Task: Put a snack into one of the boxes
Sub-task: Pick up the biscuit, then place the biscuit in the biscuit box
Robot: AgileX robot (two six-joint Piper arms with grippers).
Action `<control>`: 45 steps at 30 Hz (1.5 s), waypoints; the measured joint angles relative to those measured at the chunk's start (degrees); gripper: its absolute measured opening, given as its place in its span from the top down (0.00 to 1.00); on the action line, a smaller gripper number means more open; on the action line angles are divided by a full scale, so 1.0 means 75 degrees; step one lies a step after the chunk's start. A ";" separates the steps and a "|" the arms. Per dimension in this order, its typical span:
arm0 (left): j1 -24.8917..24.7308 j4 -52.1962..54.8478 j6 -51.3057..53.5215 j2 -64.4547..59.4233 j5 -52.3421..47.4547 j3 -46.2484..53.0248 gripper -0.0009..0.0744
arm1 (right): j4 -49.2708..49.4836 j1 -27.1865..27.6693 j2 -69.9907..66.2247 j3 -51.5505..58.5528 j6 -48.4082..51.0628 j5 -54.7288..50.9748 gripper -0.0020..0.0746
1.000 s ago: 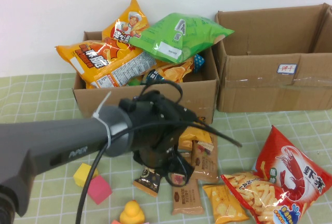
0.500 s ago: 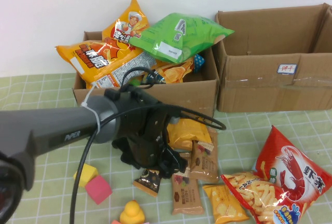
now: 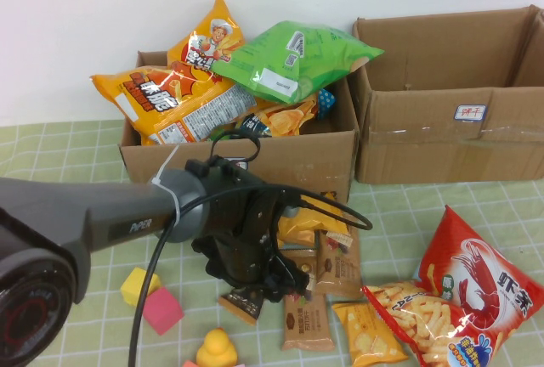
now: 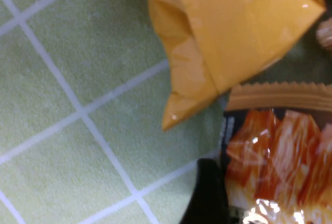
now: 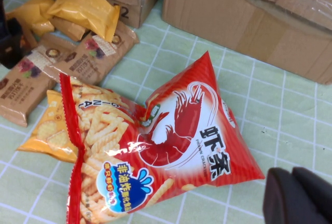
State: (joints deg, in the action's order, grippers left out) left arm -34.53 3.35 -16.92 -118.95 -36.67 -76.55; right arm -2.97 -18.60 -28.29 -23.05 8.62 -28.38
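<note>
Step in hand: you look to be at the pick. The left gripper (image 3: 285,286) hangs low over the loose snacks on the table, just in front of the left box (image 3: 306,153), and nothing is lifted yet.
Left gripper: jaws spread wide and empty; in the left wrist view one dark finger (image 4: 207,193) stands beside a brown-edged packet (image 4: 275,151), with the yellow pouch (image 4: 218,32) just beyond it.
Right gripper: parked off to the right, out of the high view; its dark fingertips (image 5: 298,195) are closed together, holding nothing, near the red prawn-cracker bag (image 5: 176,130).
Next move: I judge you should settle the jaws around the small dark packet with the brown edge (image 3: 304,323), then close and lift clear of the carton wall.
Snacks near you: flat, glossy foil-and-film packets with crimped edges, likely slippery; the brown bars are stiff rectangles, while the yellow pouch is soft and creased.
Table cover (image 3: 68,214): pale green cloth with a white grid.
Left box: brown corrugated cardboard, heaped with puffy orange and green bags above its rim.
Right box (image 3: 425,142): the same cardboard, flaps upright, white label (image 3: 470,113); its inside is hidden, but nothing rises above the rim.
</note>
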 joint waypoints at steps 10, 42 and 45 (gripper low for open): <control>0.0000 0.0086 -0.0122 0.0207 -0.0075 0.0000 0.52 | 0.0000 0.0000 0.0000 0.0000 0.0000 0.0000 0.96; 0.0000 -0.7538 0.6577 -0.1401 0.3744 -0.6407 0.52 | 0.0000 0.0000 0.0000 0.0000 0.0081 0.0030 0.96; 0.0000 -0.7629 0.7095 -0.1998 0.3897 -0.7047 0.44 | 0.0000 0.0000 0.0000 0.0000 0.0084 0.0040 0.96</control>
State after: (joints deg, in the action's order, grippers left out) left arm -34.53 -53.87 36.29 -133.94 -7.44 -129.41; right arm -2.97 -18.60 -28.29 -23.05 9.25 -28.08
